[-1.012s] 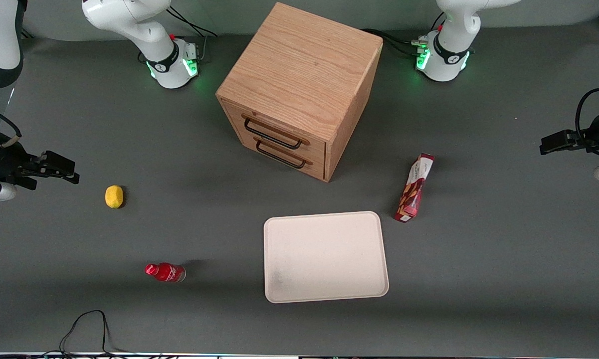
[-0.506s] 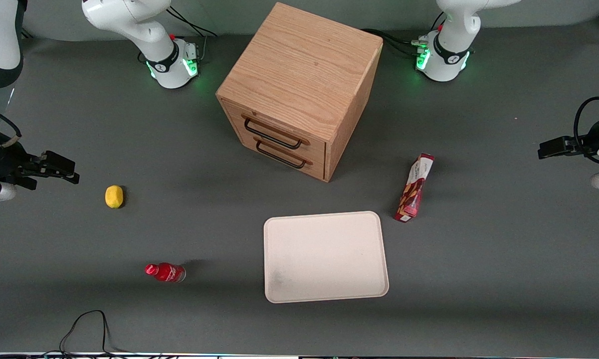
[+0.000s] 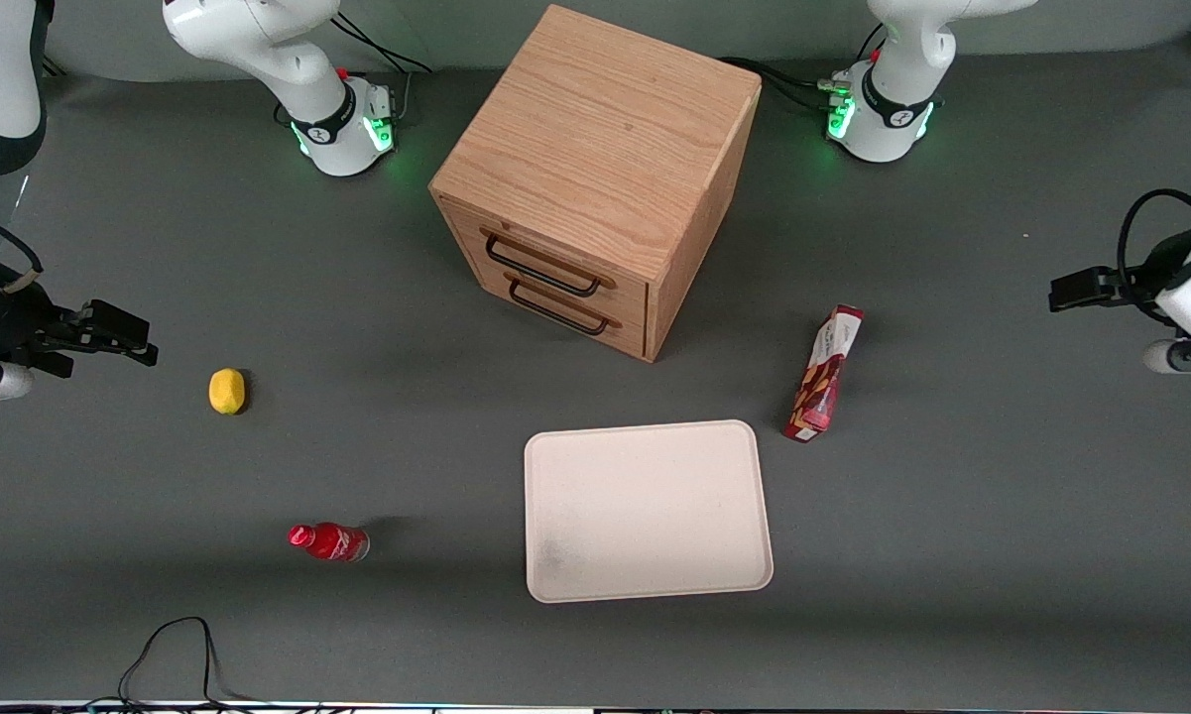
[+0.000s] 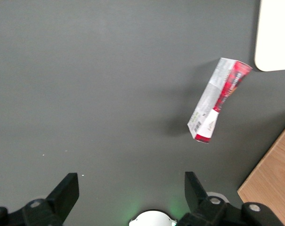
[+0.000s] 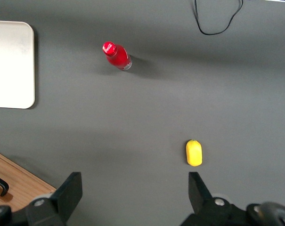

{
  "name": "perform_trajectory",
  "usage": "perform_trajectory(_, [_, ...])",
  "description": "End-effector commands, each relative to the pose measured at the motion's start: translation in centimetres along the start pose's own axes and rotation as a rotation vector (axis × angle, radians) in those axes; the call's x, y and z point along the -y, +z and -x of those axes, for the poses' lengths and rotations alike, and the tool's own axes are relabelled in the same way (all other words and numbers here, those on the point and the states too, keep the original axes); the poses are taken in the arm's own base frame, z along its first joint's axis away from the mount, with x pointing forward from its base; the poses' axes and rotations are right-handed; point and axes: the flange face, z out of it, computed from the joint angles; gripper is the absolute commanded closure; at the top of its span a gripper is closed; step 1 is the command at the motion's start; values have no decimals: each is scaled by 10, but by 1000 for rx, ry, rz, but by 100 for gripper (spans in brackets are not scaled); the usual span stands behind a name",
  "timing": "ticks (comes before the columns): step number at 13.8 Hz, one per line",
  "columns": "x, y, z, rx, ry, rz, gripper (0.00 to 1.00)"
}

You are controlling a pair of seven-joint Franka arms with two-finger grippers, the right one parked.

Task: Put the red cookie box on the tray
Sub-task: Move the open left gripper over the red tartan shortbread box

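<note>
The red cookie box (image 3: 825,373) lies on the grey table beside the tray's corner, farther from the front camera than the tray, about parallel to the cabinet's side. It also shows in the left wrist view (image 4: 220,100), with a white and grey face up. The cream-white tray (image 3: 645,511) lies flat with nothing on it; its corner shows in the left wrist view (image 4: 276,33). My gripper (image 3: 1071,291) hangs above the table at the working arm's end, well apart from the box. In the left wrist view my gripper (image 4: 130,186) is open and empty.
A wooden drawer cabinet (image 3: 595,169) with two black handles stands farther from the front camera than the tray. A yellow lemon (image 3: 226,390) and a small red bottle (image 3: 329,541) lie toward the parked arm's end. A black cable (image 3: 174,645) loops at the table's near edge.
My gripper has moved a little toward the table's middle and the cookie box. The box, tray and other things have not moved.
</note>
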Motion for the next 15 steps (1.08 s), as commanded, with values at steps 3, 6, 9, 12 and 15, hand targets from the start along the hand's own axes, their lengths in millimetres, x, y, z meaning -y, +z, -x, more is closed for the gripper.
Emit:
perform_trajectory(3, [-68,-23,10,18,46,-7,0])
perform_trajectory(6, [-118,-26,18,17,20,1,0])
perform_trajectory(9, [-150,-25,23,24,63,43,0])
perform_trajectory(12, [-179,-24,26,29,38,65,0])
perform_trajectory(15, [-185,-24,25,26,66,66,0])
